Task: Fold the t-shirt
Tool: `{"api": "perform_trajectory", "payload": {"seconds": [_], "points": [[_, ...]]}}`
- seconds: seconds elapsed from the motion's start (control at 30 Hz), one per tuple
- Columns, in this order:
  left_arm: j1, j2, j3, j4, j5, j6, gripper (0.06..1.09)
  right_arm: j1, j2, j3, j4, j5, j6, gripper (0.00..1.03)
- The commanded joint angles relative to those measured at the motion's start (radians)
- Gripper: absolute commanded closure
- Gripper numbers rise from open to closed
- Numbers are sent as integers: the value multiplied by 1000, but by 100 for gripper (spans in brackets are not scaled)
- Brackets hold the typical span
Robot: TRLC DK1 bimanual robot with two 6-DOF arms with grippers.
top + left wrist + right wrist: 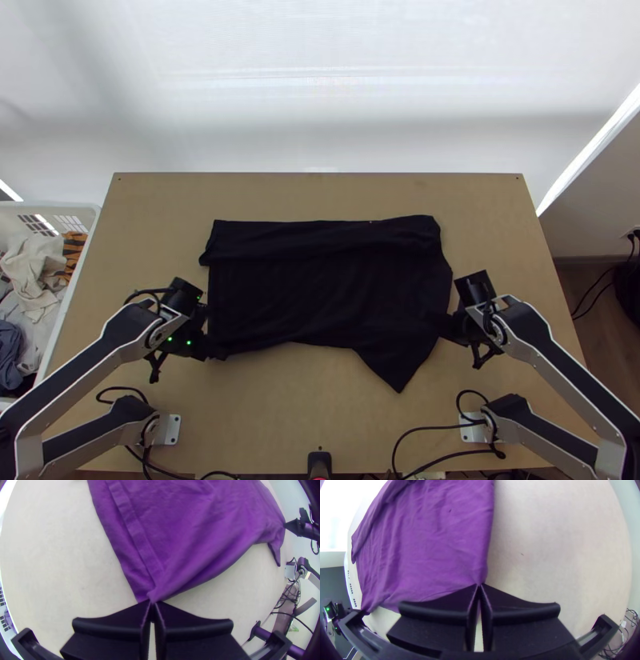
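The dark t-shirt (320,280) lies across the middle of the table, its far part folded over in a long strip, one corner pointing toward the near edge. At its near left corner is my left gripper (210,346); at its near right side is my right gripper (448,330). In the left wrist view the shirt (186,530) looks purple, and the left gripper (152,604) is shut on its corner beside a hem. In the right wrist view the right gripper (480,586) is shut on the edge of the shirt (430,546).
A white basket (84,264) of mixed cloths stands beyond the table's left edge. Bare tabletop (320,196) lies behind the shirt, with more in front of it. Black cables (432,428) run along the near edge by the right arm's base.
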Motion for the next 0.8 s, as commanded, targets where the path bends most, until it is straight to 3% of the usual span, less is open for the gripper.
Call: {"api": "perform_trajectory", "payload": {"seconds": [0.0, 0.2, 0.43, 0.77], "points": [[56, -28, -29, -14, 2, 64, 105, -25, -22, -23, -27, 3, -7, 100], [132, -5, -35, 7, 4, 127, 105, -83, -19, -32, -28, 3, -44, 100], [132, 0, 2, 7, 30, 127, 105, -60, -22, 55, -45, 0, -35, 100], [143, 213, 233, -91, 122, 128, 105, -56, 30, 236, -105, -31, -58, 100]]}}
